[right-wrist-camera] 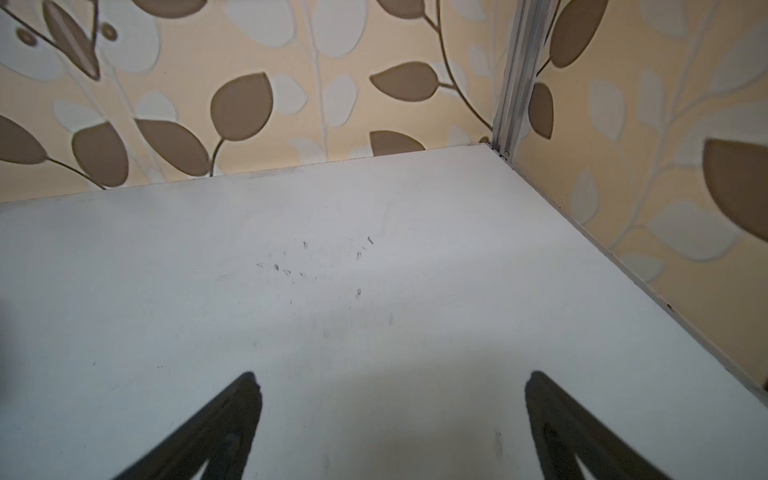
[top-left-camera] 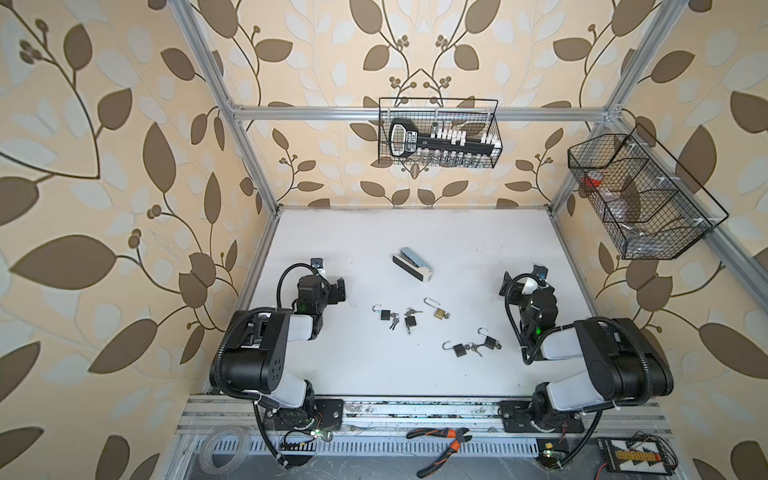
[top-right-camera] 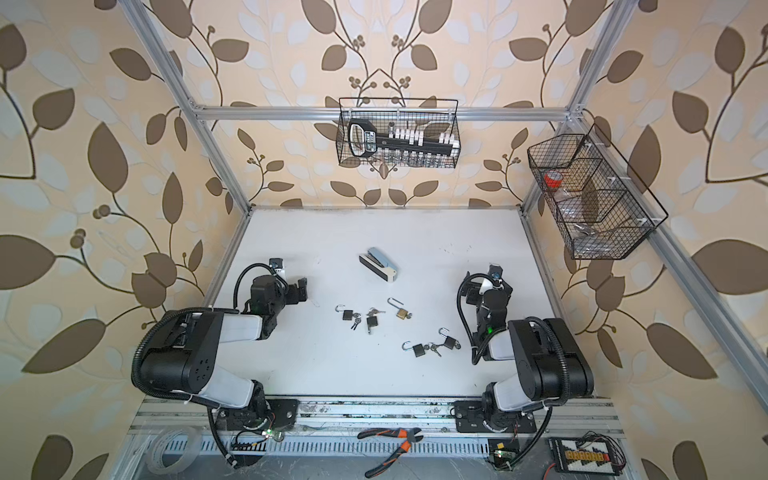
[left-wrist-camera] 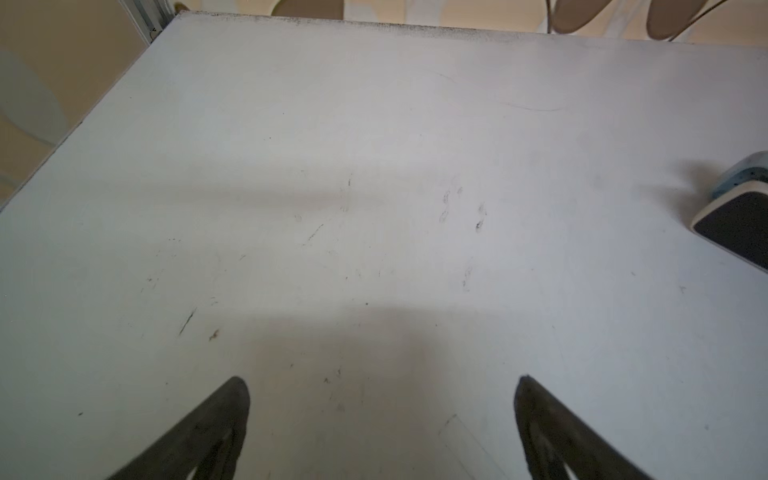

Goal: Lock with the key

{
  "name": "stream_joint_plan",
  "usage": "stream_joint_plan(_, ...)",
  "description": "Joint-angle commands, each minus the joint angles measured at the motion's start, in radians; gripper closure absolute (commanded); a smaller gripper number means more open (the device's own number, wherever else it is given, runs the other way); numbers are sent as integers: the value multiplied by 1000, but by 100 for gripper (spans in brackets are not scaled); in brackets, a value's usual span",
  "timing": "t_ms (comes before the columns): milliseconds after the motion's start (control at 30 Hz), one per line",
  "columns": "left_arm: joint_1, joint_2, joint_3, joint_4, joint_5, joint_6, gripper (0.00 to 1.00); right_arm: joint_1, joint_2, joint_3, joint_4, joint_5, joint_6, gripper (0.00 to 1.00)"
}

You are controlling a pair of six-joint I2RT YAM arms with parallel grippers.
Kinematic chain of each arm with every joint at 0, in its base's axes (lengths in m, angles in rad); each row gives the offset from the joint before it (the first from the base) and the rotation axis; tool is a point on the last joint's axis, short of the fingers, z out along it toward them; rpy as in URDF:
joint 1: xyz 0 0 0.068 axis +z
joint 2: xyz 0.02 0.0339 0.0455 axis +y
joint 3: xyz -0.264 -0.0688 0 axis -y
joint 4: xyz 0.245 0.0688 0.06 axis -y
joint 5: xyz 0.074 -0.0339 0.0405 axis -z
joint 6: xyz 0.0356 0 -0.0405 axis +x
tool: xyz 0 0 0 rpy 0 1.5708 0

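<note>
The left claw was wide open over the white worktop. Its two dark fingertips stood far apart and held nothing. The right claw was wide open too and held nothing. It pointed at a far corner of the worktop, next to the leafy wall.

In both top views, five small padlocks lay in the middle of the worktop, between the two arms and well apart from both claws. The left black padlock had its hoop open, and small keys lay just beside it. The middle black padlock lay close by on its right; its hoop was too small to make out. The gold padlock lay a little further right, and its hoop was open. Nearer the front lay the front black padlock and the last black padlock. Both had open hoops, and a bunch of keys lay between them.

A blue and white stapler lay behind the padlocks, apart from them.
</note>
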Motion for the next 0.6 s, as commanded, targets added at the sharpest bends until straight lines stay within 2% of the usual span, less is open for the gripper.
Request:
stream_joint_plan(0,-1,-12,22,12,10,8,1,4,-7,13,26,16,-8,1)
stream_joint_plan(567,10,-12,21,11,26,6,1,3,-7,12,26,18,-8,1)
